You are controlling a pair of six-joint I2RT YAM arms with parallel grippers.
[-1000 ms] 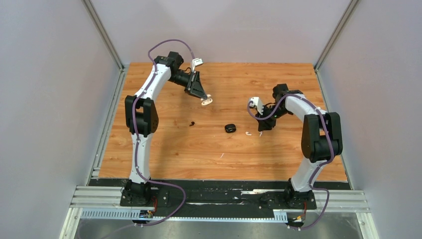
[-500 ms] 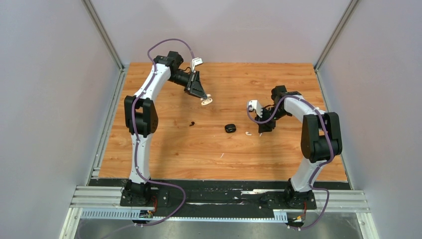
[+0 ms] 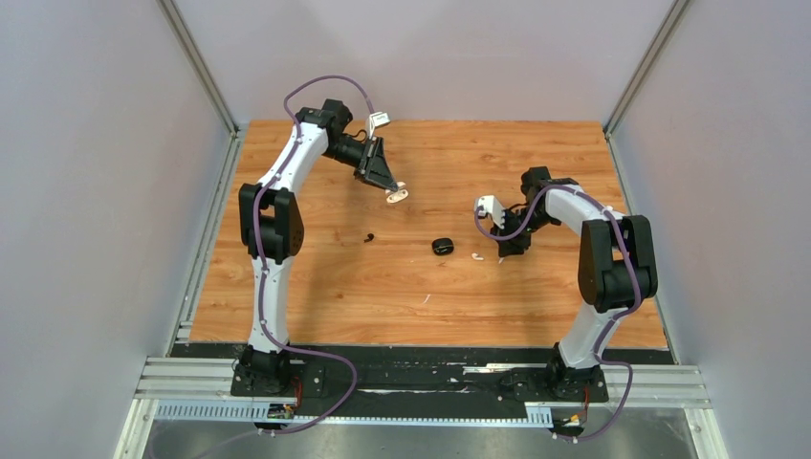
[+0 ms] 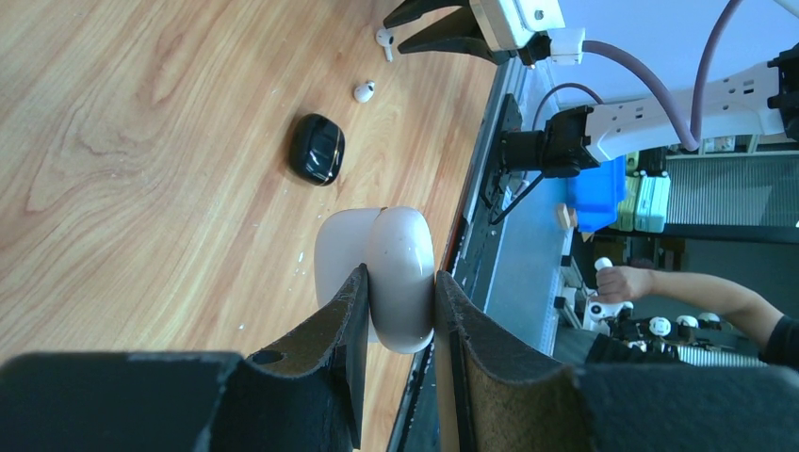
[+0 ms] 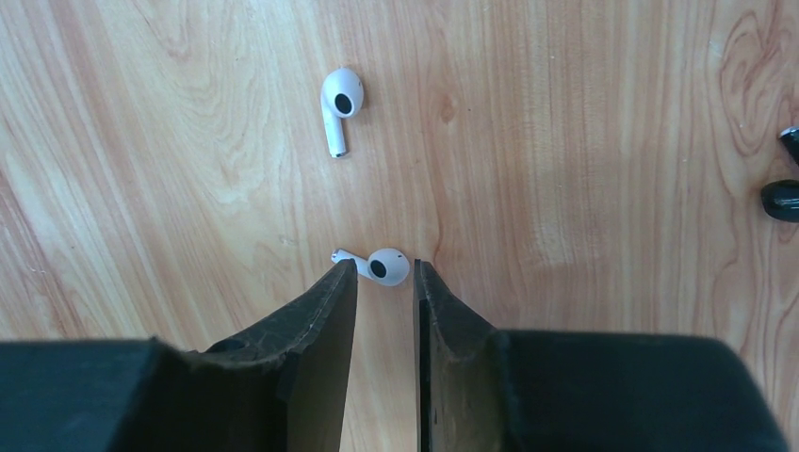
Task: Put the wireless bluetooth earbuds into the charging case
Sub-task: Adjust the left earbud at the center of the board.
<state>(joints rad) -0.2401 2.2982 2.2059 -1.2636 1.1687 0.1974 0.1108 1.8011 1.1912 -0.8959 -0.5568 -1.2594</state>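
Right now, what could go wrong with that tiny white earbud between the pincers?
The right gripper straddles the white earbud lying on the table; closing may squirt it out sideways. The left gripper pinches the smooth, rounded white case, so it might twist or slip when pushed.

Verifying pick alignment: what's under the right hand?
A small white stemmed earbud on the wooden table, between the right hand's open fingertips. The table beneath the fingers is visible.

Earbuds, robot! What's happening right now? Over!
Left gripper shut on white case, above the table. Right gripper open, tips astride white earbud on table. Second white earbud lies apart.
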